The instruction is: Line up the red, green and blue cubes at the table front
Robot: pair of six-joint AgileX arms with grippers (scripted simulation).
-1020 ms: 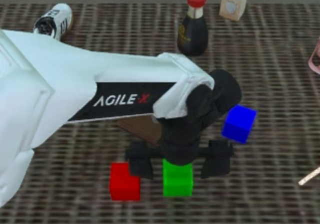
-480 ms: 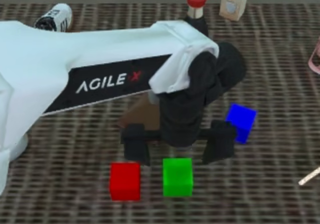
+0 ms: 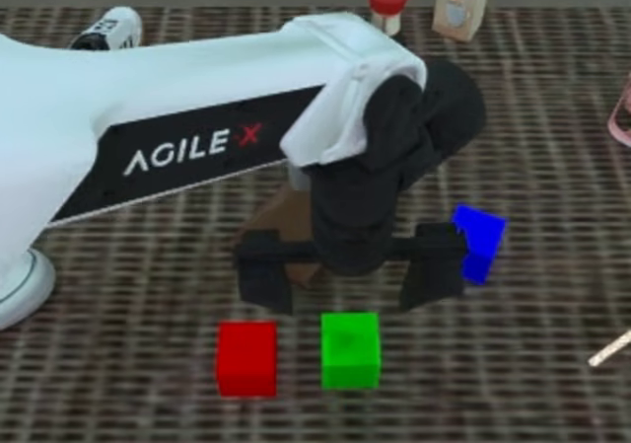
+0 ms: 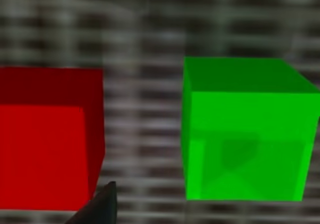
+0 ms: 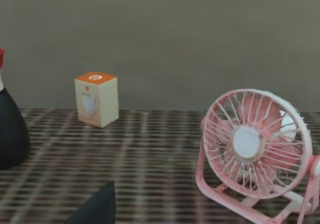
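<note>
Hovering with fingers spread and empty, left hand at 12 o'clock of green cube, red cube beside; blue cube at 2 o'clock: probably light, rigid, smooth-faced, gripped across opposite flat sides.

Smooth, plastic-looking red cube and green cube sit on the rough woven table.

White arm, AGILEX lettering, black hand
</note>
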